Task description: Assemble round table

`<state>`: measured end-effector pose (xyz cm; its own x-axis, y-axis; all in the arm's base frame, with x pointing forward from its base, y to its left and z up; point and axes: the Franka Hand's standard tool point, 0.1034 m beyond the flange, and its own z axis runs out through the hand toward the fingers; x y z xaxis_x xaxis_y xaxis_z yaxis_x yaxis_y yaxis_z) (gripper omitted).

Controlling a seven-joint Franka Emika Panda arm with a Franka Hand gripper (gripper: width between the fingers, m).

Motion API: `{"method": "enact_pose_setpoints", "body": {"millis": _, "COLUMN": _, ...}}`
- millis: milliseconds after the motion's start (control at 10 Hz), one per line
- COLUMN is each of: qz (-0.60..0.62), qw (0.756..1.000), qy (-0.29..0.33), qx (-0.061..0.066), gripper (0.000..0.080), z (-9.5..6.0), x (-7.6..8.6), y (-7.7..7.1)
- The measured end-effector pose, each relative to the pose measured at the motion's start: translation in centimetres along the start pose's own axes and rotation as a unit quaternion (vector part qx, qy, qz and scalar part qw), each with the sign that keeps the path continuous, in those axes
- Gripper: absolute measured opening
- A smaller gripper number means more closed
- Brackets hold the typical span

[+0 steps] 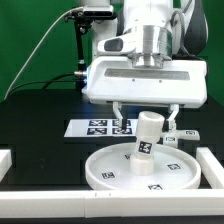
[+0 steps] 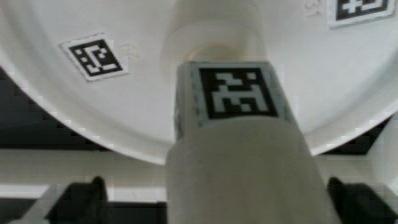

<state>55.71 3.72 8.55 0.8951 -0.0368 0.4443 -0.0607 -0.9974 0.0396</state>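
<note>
The round table's large white rimmed disc [image 1: 115,170] lies flat on the black table, with small square tags on it. The short thick white cylinder leg [image 1: 147,148] stands on the disc's middle, leaning slightly, with a tag on its side. My gripper [image 1: 146,116] hangs over the leg's top end, one finger on each side, open. In the wrist view the leg [image 2: 240,140] fills the middle over the disc [image 2: 160,40]. My gripper [image 2: 214,200] straddles the leg, with a dark finger [image 2: 80,198] standing clear of it on one side.
The marker board [image 1: 98,127] lies behind the disc. A small white tagged part [image 1: 186,133] lies at the exterior view's right. White border rails run at the left [image 1: 5,160], right [image 1: 212,165] and front [image 1: 50,205]. A green backdrop stands behind.
</note>
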Motion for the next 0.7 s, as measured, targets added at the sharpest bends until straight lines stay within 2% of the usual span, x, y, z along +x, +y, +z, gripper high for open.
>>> {"method": "enact_pose_setpoints", "body": {"millis": 100, "qz": 0.003, "qw": 1.0, "qy": -0.003, "qx": 0.004, "gripper": 0.0628, "z": -0.57, "x": 0.65, "y": 0.0}}
{"method": "enact_pose_setpoints", "body": {"millis": 200, "qz": 0.007, "qw": 0.999, "qy": -0.041, "qx": 0.008, "gripper": 0.0645, "z": -0.35, "x": 0.24, "y": -0.14}}
{"method": "enact_pose_setpoints", "body": {"millis": 300, "qz": 0.014, "qw": 0.995, "qy": -0.099, "qx": 0.016, "gripper": 0.0648, "z": -0.38, "x": 0.46, "y": -0.49}}
{"method": "enact_pose_setpoints", "body": {"millis": 400, "qz": 0.017, "qw": 0.992, "qy": -0.127, "qx": 0.019, "gripper": 0.0648, "z": -0.29, "x": 1.01, "y": -0.61}}
{"method": "enact_pose_setpoints", "body": {"millis": 700, "qz": 0.017, "qw": 0.974, "qy": -0.226, "qx": 0.022, "gripper": 0.0649, "z": 0.22, "x": 0.29, "y": -0.42}}
